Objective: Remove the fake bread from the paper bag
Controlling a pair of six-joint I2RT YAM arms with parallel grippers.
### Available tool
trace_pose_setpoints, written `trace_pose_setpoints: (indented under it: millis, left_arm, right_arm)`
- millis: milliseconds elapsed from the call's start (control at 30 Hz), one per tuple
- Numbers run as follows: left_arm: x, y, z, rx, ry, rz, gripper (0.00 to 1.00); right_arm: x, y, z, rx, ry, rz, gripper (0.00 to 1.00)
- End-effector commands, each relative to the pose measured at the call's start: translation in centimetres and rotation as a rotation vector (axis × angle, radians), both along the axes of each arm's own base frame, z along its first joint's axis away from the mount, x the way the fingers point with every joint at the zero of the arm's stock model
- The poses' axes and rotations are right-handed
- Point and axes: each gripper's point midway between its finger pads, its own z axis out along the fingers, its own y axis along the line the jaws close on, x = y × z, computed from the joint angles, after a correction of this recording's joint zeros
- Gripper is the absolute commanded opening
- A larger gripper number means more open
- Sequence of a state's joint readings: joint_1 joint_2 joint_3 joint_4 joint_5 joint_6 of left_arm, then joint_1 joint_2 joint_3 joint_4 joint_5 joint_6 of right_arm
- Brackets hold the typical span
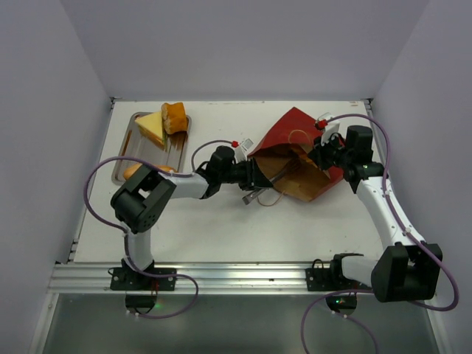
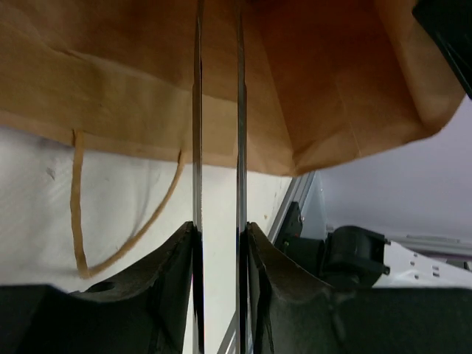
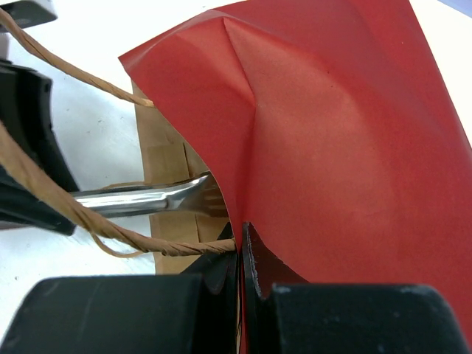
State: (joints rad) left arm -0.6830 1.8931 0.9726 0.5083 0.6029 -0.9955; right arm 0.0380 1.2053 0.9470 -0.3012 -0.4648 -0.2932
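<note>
Paper bag [image 1: 295, 129]: one, right of centre, on its side, mouth left, long axis left-right.
Bread: wedge [image 1: 151, 127] and bun [image 1: 175, 116] in far-left tray [image 1: 177, 147].
Left gripper [image 1: 257, 175]: clamped on tongs [image 2: 198, 110] at the mouth.
Right gripper [image 3: 242, 251]: pinching bag's red edge.

Lab: white-walled robot enclosure [image 1: 236, 51]

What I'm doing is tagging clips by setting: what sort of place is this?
Probably a robot test cell, not a kitchen: a white table boxed in by plain walls, left arm and right arm bolted to a rail at its near edge, and props: a paper bag, a tray of bread.
</note>
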Motion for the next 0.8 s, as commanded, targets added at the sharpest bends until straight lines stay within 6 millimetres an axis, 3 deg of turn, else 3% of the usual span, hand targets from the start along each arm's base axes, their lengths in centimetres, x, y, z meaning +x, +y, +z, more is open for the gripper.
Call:
trace_pose_setpoints:
  millis: [0,333,767]
  left_arm:
    - [2.9,-1.8,2.9,-0.079,-0.115,0.05,0.36]
    - [5.3,-2.8,-0.7,-0.019,-0.054,0.12,0.45]
    - [6.3,-4.0,-1.1,-0.086,0.037,0.154,0.47]
  right_arm:
    - [0.4,0.2,0.8,0.009,-0.013,0.015,0.02]
    - [0.4,0.2,0.7,0.008,-0.011,0.014,0.02]
    - [0.3,0.3,0.7,0.011,-0.013,0.018,0.02]
